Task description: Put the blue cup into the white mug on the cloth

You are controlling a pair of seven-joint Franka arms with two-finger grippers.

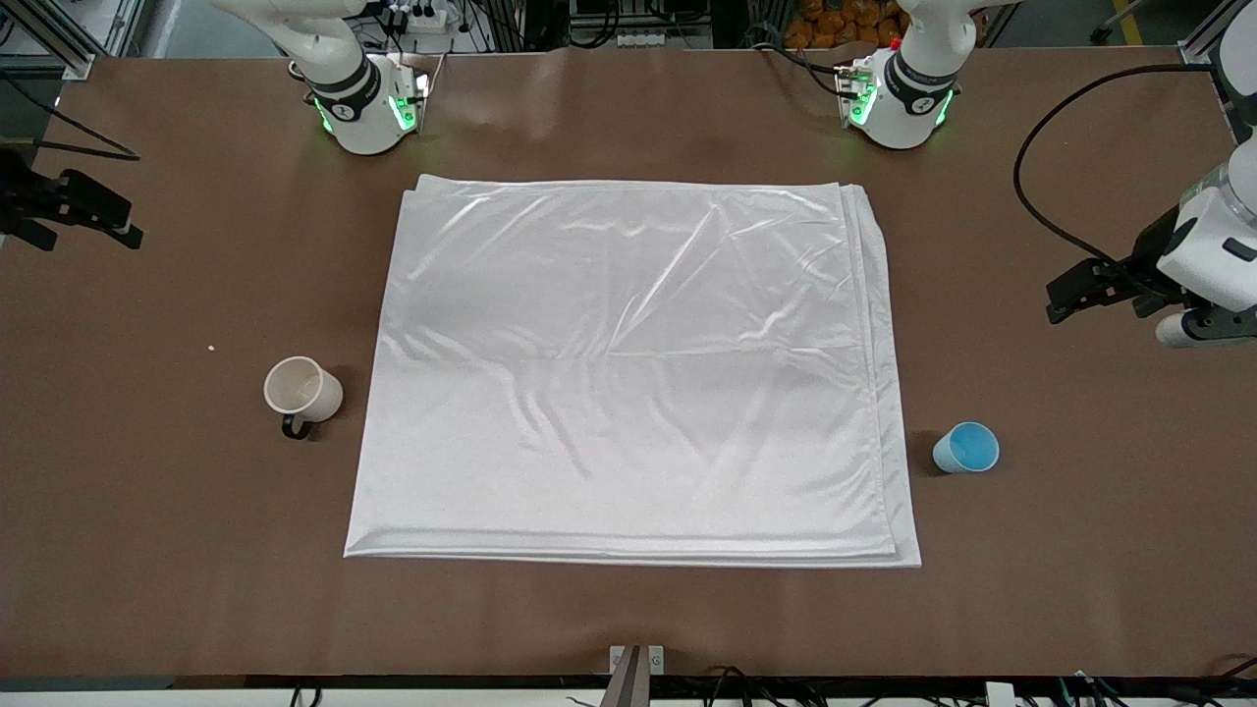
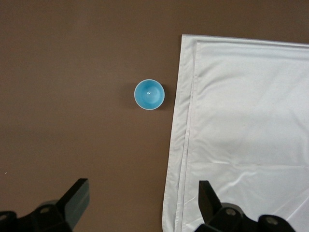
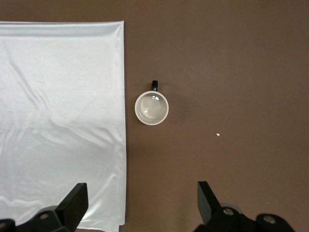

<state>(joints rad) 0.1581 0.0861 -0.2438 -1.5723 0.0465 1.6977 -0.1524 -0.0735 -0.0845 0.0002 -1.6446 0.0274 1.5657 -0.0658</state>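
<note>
The white cloth (image 1: 628, 373) (image 2: 246, 121) (image 3: 58, 96) lies flat in the middle of the brown table. The white mug (image 1: 300, 388) (image 3: 151, 107) stands upright on bare table just off the cloth's edge toward the right arm's end, its black handle toward the front camera. The blue cup (image 1: 967, 449) (image 2: 148, 94) stands upright on bare table off the cloth's edge toward the left arm's end. My left gripper (image 1: 1065, 299) (image 2: 143, 186) hangs high over that end, open and holding nothing. My right gripper (image 1: 123, 221) (image 3: 141, 187) hangs high over the mug's end, open and holding nothing.
The two arm bases (image 1: 368, 108) (image 1: 899, 98) stand at the table's edge farthest from the front camera. A black cable (image 1: 1031, 196) loops over the table near the left arm. A tiny white crumb (image 1: 210, 348) (image 3: 218, 135) lies near the mug.
</note>
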